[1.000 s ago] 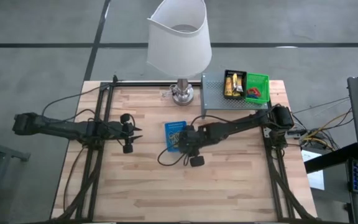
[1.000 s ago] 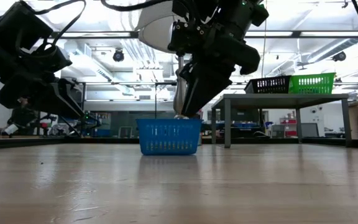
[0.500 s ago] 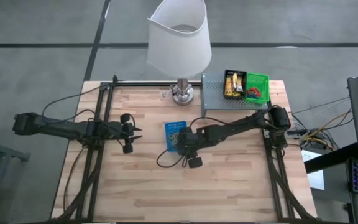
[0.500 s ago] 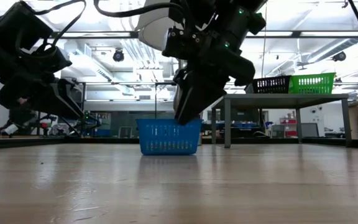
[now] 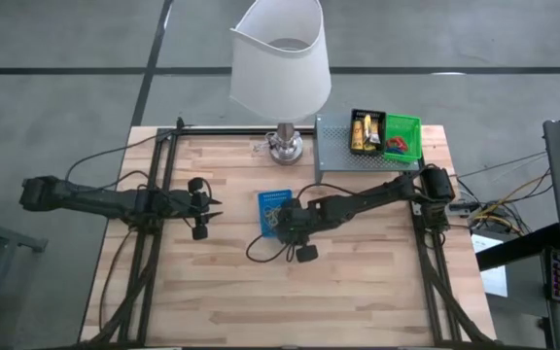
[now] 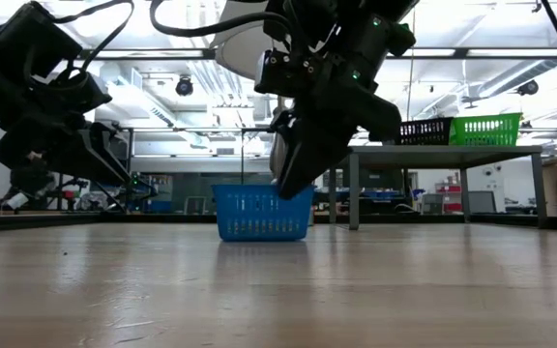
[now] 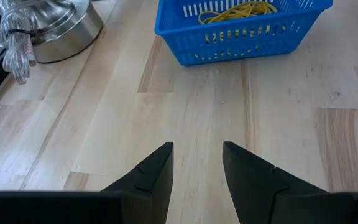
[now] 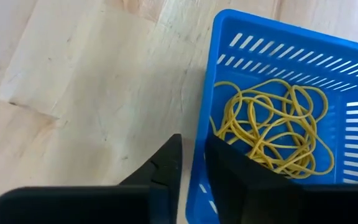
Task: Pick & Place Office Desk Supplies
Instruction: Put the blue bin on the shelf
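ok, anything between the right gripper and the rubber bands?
Only the tray wall. The right gripper sits right at the tray's side wall, and the bands lie loose on the tray floor just past it, with nothing on top of them.

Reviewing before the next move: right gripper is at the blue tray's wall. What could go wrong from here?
1. The right gripper straddles the blue tray wall, one finger outside and one inside. Closing or lifting may grab the tray rather than the rubber bands, dragging or tipping it.
2. The rubber bands lie tangled, so a pick could pull up several at once.
3. The left gripper waits open, facing the tray; a shoved tray could slide toward it.
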Available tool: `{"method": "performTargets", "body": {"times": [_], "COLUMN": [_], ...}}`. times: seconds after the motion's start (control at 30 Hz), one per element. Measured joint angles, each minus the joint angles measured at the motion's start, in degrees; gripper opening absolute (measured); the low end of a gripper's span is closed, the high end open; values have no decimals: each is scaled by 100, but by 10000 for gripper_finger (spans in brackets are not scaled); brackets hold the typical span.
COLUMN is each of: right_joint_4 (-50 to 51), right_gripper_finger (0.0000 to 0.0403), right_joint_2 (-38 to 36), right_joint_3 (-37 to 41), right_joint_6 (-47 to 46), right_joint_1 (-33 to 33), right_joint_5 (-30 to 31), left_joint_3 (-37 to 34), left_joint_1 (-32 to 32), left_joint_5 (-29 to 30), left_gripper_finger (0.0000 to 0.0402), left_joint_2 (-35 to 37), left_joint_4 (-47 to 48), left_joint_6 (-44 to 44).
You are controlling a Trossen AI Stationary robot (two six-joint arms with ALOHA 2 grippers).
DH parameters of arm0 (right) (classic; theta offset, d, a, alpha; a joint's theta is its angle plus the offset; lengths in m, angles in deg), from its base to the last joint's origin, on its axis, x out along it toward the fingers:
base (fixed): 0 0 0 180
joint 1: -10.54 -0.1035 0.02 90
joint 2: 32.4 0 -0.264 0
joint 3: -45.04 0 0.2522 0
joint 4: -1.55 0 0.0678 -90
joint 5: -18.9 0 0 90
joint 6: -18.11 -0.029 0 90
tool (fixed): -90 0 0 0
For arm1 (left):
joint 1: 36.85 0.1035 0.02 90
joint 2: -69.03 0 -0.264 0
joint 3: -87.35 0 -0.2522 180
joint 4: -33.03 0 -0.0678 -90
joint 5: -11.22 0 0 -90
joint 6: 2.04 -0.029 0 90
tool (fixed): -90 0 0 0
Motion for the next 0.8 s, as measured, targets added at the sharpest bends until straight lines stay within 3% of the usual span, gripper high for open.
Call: {"method": "performTargets", "body": {"times": [0.27,0.8], "right_joint_4": [0,114], "right_gripper_finger": [16,14], "right_joint_2": [0,-387], "right_joint_3": [0,7], "right_joint_6": [109,-121], "right_joint_1": [4,0], "right_joint_5": [126,257], "left_joint_3": [0,0], "left_joint_1": [-2,0], "left_joint_5": [0,0], "left_gripper_finger": [143,143], "left_joint_2": [0,0], "left_joint_4": [-2,-2], "left_joint_6": [0,1]}}
